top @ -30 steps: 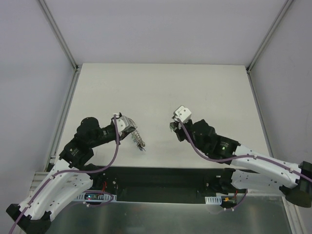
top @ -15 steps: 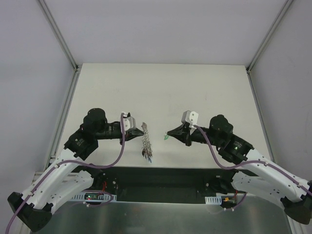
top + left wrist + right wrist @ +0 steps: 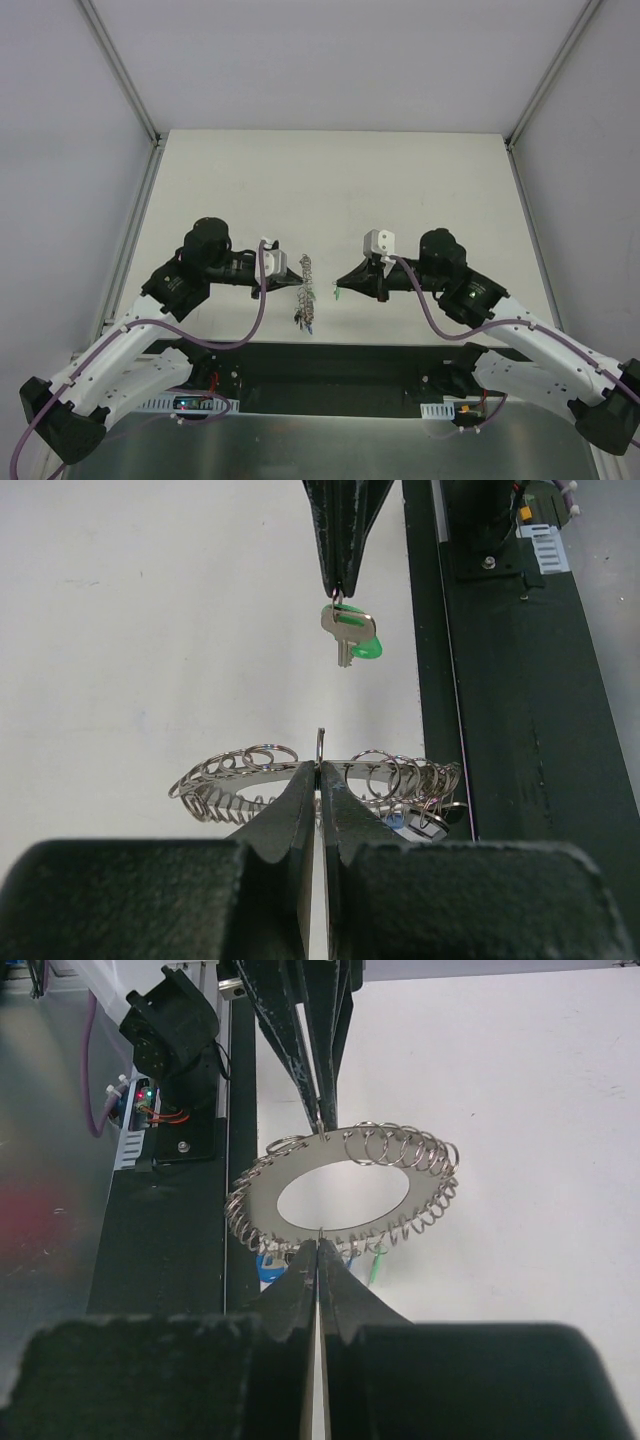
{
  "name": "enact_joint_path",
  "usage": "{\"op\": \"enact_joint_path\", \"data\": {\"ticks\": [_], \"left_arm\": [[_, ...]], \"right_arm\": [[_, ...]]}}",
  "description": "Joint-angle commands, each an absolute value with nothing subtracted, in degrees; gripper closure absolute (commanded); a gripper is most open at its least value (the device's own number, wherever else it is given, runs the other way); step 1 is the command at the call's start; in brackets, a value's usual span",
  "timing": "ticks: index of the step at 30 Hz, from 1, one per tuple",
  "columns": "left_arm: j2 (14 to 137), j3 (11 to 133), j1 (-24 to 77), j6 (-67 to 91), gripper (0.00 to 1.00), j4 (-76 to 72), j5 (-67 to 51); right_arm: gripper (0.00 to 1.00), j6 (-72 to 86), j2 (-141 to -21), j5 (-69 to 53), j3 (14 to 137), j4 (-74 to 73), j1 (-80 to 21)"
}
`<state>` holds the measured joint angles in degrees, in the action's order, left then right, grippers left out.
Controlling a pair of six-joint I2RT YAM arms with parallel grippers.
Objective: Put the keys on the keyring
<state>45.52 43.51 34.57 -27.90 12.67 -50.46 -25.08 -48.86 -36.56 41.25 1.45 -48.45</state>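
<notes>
From above, the keyring (image 3: 305, 290) shows only edge-on, a thin speckled strip, and the small keys (image 3: 303, 319) hanging off it are too tiny to tell apart; in the right wrist view the flat grey ring (image 3: 330, 1152) is plain to see, but its near edge hides behind the right fingers (image 3: 318, 1245). The left fingers (image 3: 318, 770) are pinched shut on the keyring's rim and hold it up over the desk (image 3: 330, 180); the right fingers are pinched shut on the little loop of the green key (image 3: 350, 630), which hangs just beside the ring, not touching. The desk is bare and white, with pale walls and a black strip (image 3: 330, 365) at its near edge. A moment ago the two arms were further apart; the key has come closer to the ring.
</notes>
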Motion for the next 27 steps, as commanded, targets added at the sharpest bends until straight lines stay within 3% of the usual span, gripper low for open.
{"op": "enact_joint_path", "data": {"ticks": [1, 8, 17, 27], "left_arm": [[44.3, 42.2, 35.1, -30.8, 1.0, 9.4, -53.4], [44.5, 40.8, 35.2, -30.5, 1.0, 7.9, -51.0], [44.9, 40.2, 35.3, -30.6, 1.0, 7.2, -51.4], [46.1, 39.8, 35.5, -29.6, 1.0, 6.4, -52.1]], "right_arm": [[0.99, -26.4, -50.6, -38.5, 43.6, 6.7, -48.1], [0.99, -26.9, -54.8, -37.6, 47.5, 3.2, -48.2], [0.99, -23.9, -57.8, -41.8, 46.2, 8.8, -48.6], [0.99, -29.0, -57.0, -33.8, 45.3, 8.2, -54.3]]}}
